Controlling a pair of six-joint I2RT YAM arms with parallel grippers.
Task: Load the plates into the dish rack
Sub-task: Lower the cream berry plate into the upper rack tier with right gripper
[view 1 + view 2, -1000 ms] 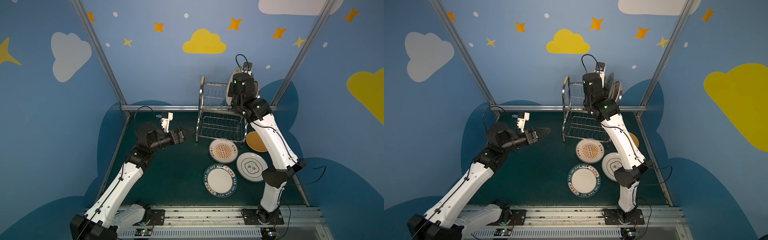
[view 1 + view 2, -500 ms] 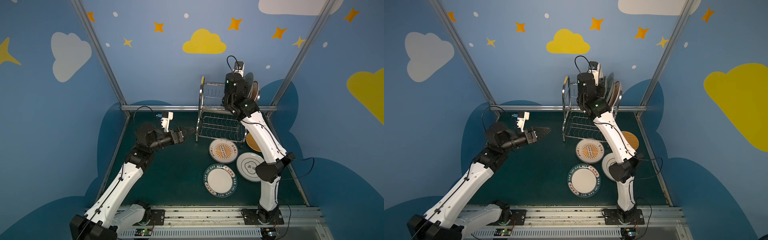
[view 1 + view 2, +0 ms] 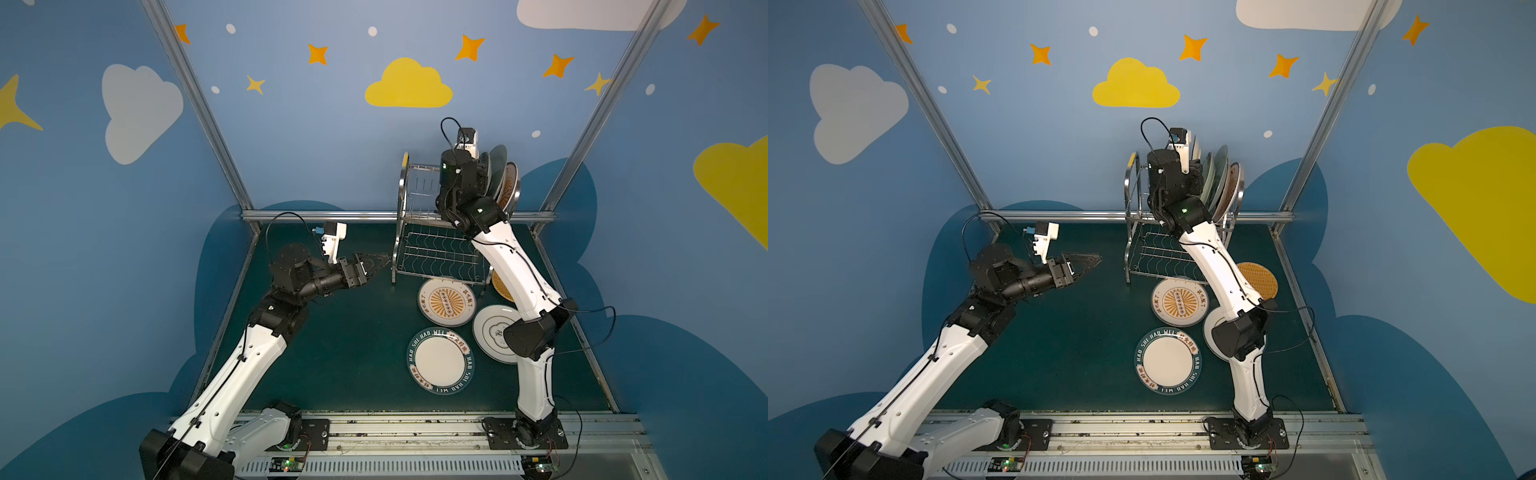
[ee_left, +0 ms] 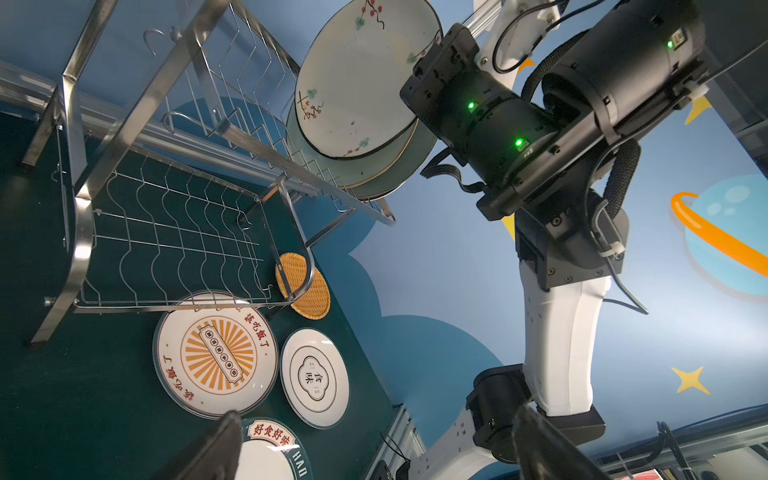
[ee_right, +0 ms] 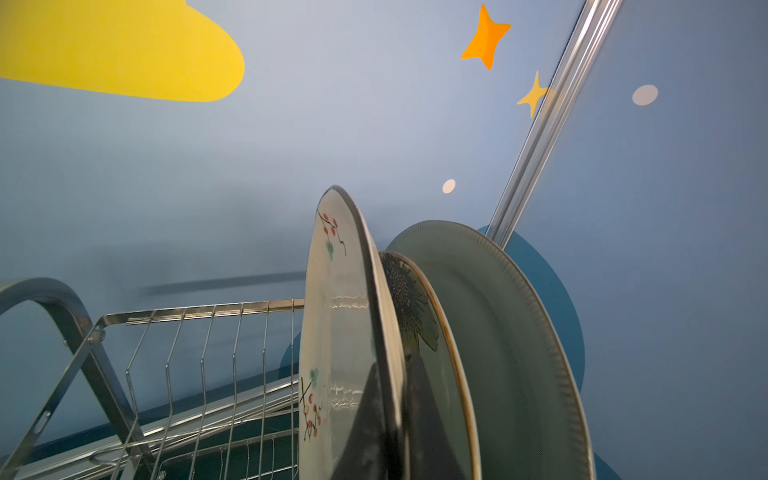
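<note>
Blue cartoon walls with clouds and stars, dark green mat [image 3: 332, 365] underneath. Blossom plate [image 5: 338, 332] stands on edge at the upper tier of the dish rack [image 3: 432, 249], just beside a green flower plate [image 5: 419, 316] and a bigger ribbed plate [image 5: 498, 332] already slotted there; can't tell if its bottom edge is seated in a slot yet. Right claw [image 5: 392, 374] pinched narrow on its rim, one finger on each face. Judgement: glazed ceramic, stiff, fairly heavy, slick, chips if knocked on wire or neighbours, so grip the rim edge-on and lower straight. Four more plates lie flat on the mat near the rack: sunburst plate [image 3: 446, 301] at the rack's front edge, lettered plate [image 3: 440, 359] nearer the robot, white plate [image 3: 492, 332] partly under the right arm, woven plate [image 3: 1260, 280] beside the rack. Flat ones offer little rim to pinch; probably need an edge tipped up first. Left claw [image 3: 1084, 266] spread wide, empty, hovering left of the rack's lower shelf.
</note>
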